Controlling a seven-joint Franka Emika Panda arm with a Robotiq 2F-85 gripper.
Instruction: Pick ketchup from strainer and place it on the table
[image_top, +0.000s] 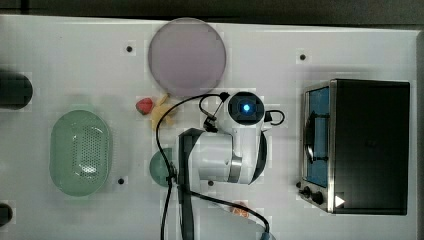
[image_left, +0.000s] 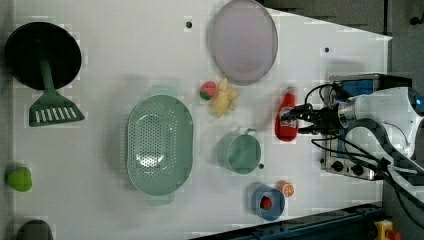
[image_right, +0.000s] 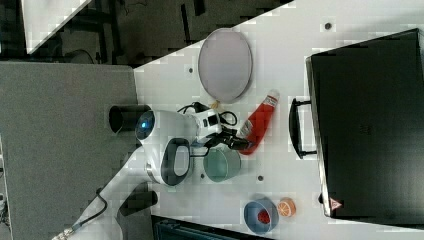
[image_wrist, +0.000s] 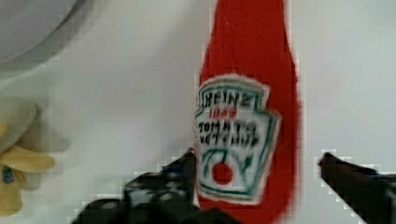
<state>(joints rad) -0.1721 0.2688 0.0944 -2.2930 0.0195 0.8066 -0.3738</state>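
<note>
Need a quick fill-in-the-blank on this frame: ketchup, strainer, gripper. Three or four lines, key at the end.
1. The ketchup lies on the ____, between the lilac plate and the toaster oven.
2. The strainer now holds ____.
3. The gripper has its fingers ____, one on each side of the bottle's label.
4. In the left view, the strawberry lies beside a ____ toy.

Missing words: table; nothing; open; yellow
</note>
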